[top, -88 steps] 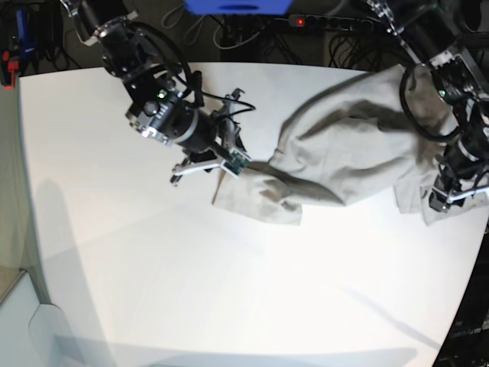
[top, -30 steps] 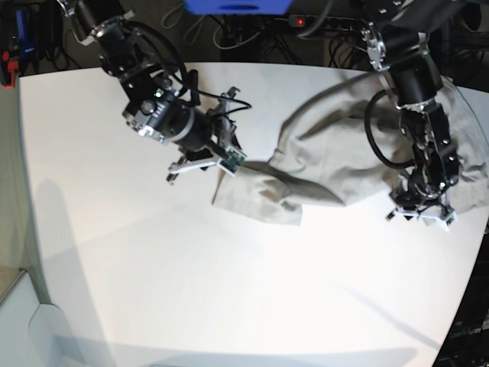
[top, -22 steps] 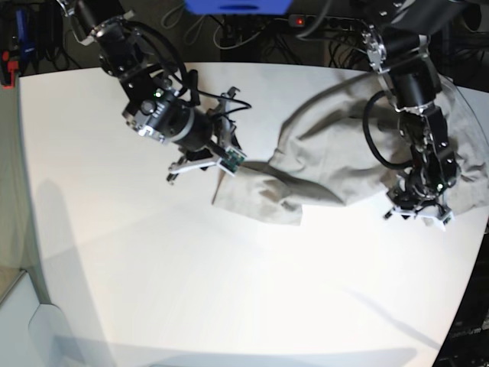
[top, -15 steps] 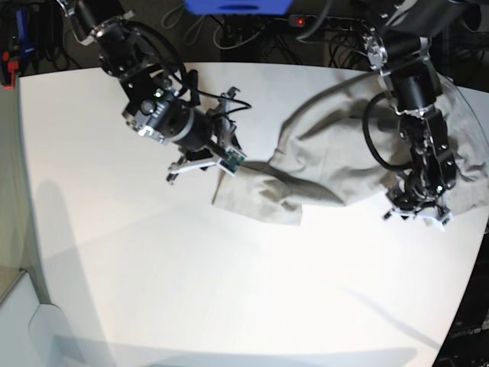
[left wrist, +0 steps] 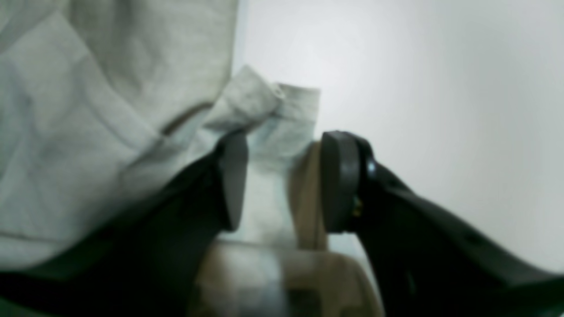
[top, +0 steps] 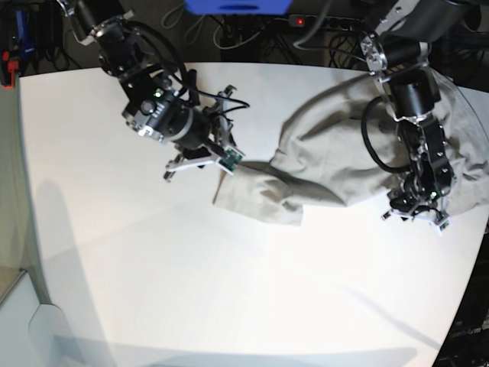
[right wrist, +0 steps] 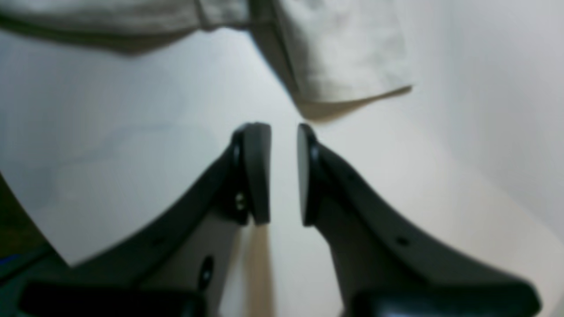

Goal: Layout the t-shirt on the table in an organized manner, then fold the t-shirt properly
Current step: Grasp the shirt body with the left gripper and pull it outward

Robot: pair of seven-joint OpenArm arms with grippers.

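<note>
The light grey-beige t-shirt [top: 351, 153] lies crumpled on the white table [top: 229, 290] at the back right, one sleeve reaching toward the middle. My left gripper [top: 412, 216] is down at the shirt's near right edge. In the left wrist view it [left wrist: 284, 180] stands open with a folded hem of the t-shirt [left wrist: 88, 110] between its fingers. My right gripper [top: 200, 162] hovers by the sleeve end. In the right wrist view it [right wrist: 280, 176] shows a narrow gap with only the table [right wrist: 132, 110] behind it, just short of the sleeve [right wrist: 343, 57].
A power strip with a red light [top: 299, 21] and cables lie behind the table's far edge, next to a blue object [top: 237, 6]. The table's rounded right edge [top: 472, 260] runs close to my left gripper.
My left arm came down onto the shirt's near edge, then crept slightly left and narrowed its jaws a little. The right arm barely shifted.
</note>
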